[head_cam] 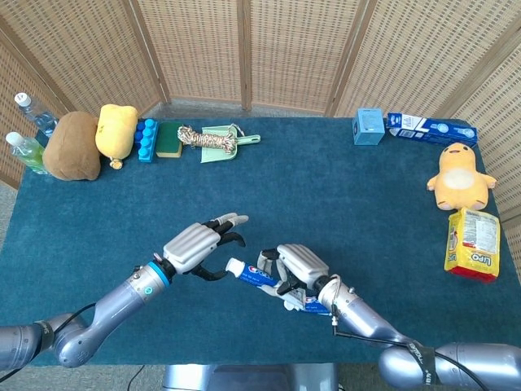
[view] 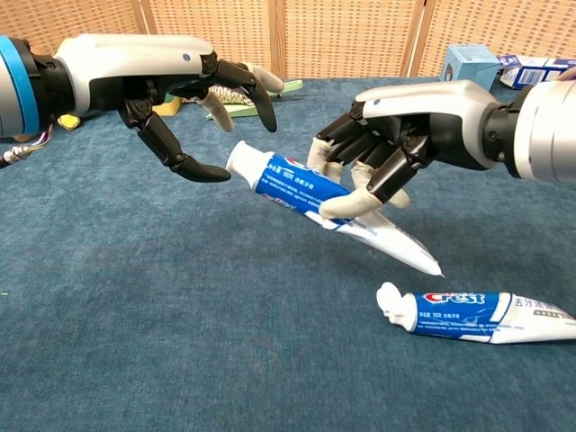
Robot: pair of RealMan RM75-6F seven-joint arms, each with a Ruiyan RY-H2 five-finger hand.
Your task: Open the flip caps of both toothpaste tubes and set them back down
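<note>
Toothpaste tube [view: 292,178] hangs above the table, pinched in the right hand [view: 396,144], white cap [view: 239,160] toward the left hand [view: 175,85], whose spread fingers hold nothing. Second tube [view: 477,315] lies on the blue table [head_cam: 326,195] below.

brown plush [head_cam: 72,147], yellow duck toy [head_cam: 460,177], snack bag [head_cam: 473,243]

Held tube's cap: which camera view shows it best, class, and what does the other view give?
The chest view: the white cap of the held tube shows large and side-on, just clear of the left hand. In the head view the cap is small, beside that hand's fingers.
</note>
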